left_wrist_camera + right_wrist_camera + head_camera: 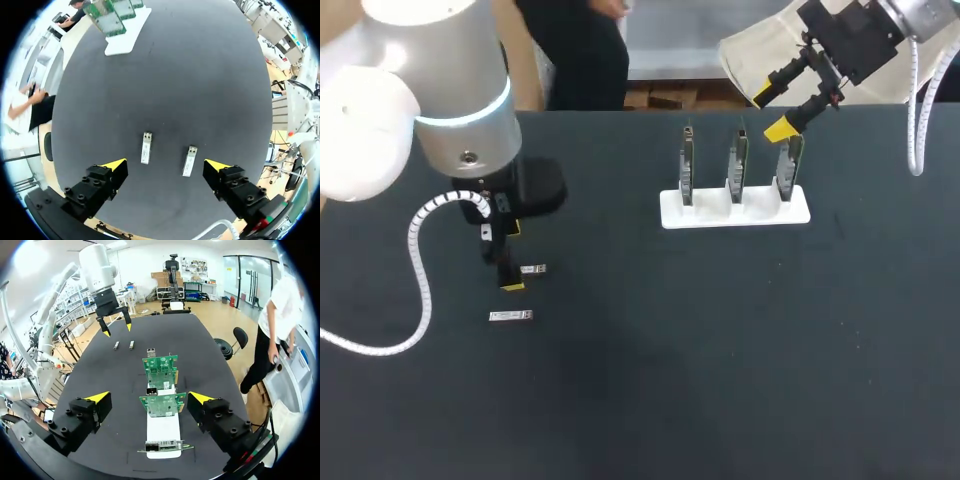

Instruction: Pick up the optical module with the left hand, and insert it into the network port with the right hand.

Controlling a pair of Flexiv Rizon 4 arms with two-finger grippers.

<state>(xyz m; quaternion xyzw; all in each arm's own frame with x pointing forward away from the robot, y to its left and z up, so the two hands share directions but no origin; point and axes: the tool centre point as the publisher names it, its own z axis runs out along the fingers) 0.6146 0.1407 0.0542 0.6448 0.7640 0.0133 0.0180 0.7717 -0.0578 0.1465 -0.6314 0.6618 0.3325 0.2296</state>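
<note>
Two small silver optical modules lie side by side on the black table, one and the other. My left gripper hangs open just above them, and both lie a little ahead of its spread fingertips, untouched. A white stand holds three upright green boards with network ports. My right gripper is open and empty, raised above the stand's right end. The right wrist view also shows the left gripper over the modules.
The stand sits far from the left gripper, across the table. Black tabletop stretches between the modules and the stand. A white coiled cable hangs from my left arm.
</note>
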